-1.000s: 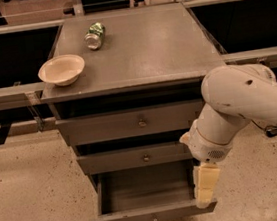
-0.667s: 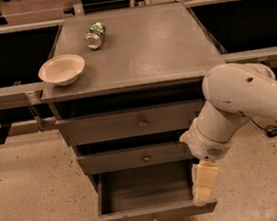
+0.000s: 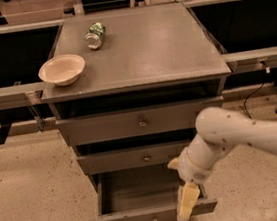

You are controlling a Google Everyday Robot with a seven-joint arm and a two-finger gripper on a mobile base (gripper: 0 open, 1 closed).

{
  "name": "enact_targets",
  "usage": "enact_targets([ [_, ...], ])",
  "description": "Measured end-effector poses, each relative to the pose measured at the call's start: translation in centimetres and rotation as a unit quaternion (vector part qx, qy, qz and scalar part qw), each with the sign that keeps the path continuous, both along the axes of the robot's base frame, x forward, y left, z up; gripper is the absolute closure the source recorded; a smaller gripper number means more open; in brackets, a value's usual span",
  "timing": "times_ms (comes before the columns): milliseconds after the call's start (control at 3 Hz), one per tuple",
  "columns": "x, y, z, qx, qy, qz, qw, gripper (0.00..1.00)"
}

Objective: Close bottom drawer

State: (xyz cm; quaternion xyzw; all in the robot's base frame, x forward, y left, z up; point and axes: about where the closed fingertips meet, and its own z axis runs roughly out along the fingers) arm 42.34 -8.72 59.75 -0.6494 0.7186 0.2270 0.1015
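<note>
Standing open at the foot of the grey cabinet (image 3: 146,51), the bottom drawer (image 3: 136,217) juts out toward the camera, well forward of the two fronts above it. Its long axis runs left to right across the view; the slim front panel faces the camera and sits lowest in the frame. Inside, only a bare grey floor and side walls show; the right rear corner is hidden behind the arm.

Gripper (image 3: 187,208): pale yellow, hanging tip-down at the right end of the bottom drawer, overlapping the top edge of the front panel. Contact with the panel cannot be judged from this angle. Wide or narrow: cannot tell. The white arm (image 3: 247,134) reaches in from the right edge, its wrist in front of the right part of the middle drawer (image 3: 124,159).

Middle drawer: shut or nearly so, small round knob (image 3: 146,158) at centre. Top drawer (image 3: 105,127): front flush, knob (image 3: 142,123) at centre.

Cabinet top: a cream bowl (image 3: 62,69) upright near the front left corner, showing only its own pale inside. A green and silver can (image 3: 95,35) lies on its side farther back, apart from the bowl.

Speckled floor (image 3: 28,196) on both sides.
</note>
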Motion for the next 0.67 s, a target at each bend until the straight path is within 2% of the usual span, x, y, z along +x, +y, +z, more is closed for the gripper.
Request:
enact_targets([
  [333, -2.5, 1.7, -7.2, 0.038, 0.002, -0.01, 0.9992, 0.0],
  [667, -0.7, 2.3, -8.1, 0.046, -0.02, -0.029, 0.9983, 0.0],
])
